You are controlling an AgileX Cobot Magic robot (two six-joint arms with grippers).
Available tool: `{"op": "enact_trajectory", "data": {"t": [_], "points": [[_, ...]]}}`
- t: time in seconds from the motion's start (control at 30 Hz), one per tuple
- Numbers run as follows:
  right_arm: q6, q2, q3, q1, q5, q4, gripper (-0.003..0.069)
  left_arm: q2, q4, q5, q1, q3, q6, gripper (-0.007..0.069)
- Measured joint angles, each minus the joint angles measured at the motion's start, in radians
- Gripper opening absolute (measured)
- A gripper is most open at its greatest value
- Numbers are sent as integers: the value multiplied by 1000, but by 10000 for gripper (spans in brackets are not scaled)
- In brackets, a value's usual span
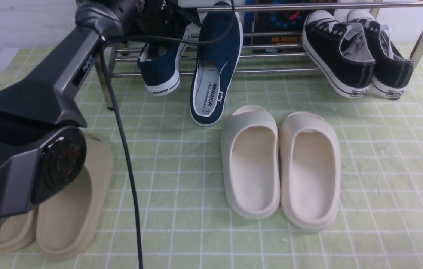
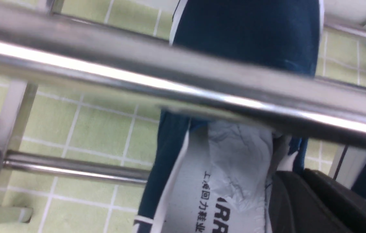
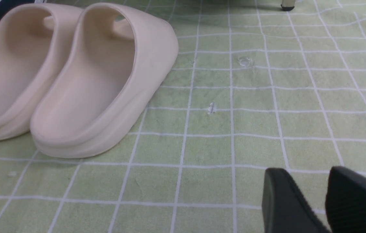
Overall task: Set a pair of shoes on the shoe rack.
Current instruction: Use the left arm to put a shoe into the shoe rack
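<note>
The chrome shoe rack (image 1: 271, 56) stands at the back; one of its bars (image 2: 183, 84) crosses the left wrist view. One navy slip-on shoe (image 1: 161, 71) hangs toe-up against the rack's left part, heel down. My left gripper (image 2: 296, 173) is shut on this shoe's collar (image 2: 234, 181), beside the grey "WARRIOR" insole with crumpled paper in it. In the front view the left arm hides the gripper. The second navy shoe (image 1: 215, 67) leans on the rack bars with its heel on the mat. My right gripper (image 3: 315, 197) is open and empty, low over the mat, and not in the front view.
Two black lace-up sneakers (image 1: 340, 56) (image 1: 383, 52) lean on the rack's right part. A cream pair of slides (image 1: 250, 164) (image 1: 310, 172) lies mid-mat and also shows in the right wrist view (image 3: 105, 84). Beige slides (image 1: 73, 201) lie under my left arm. A black cable (image 1: 129, 179) hangs down.
</note>
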Motion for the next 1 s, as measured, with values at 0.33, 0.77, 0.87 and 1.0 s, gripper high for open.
{"op": "enact_trajectory", "data": {"t": [0.33, 0.77, 0.87, 1.0], "points": [[0, 0, 0, 0, 0, 0, 239, 4, 4, -8, 2, 2, 3, 35], [0, 0, 0, 0, 0, 0, 239, -55, -83, 157, 11, 2, 182, 415], [0, 0, 0, 0, 0, 0, 239, -114, -116, 205, 11, 2, 222, 397], [0, 0, 0, 0, 0, 0, 239, -197, -148, 303, 1, 3, 290, 330]]}}
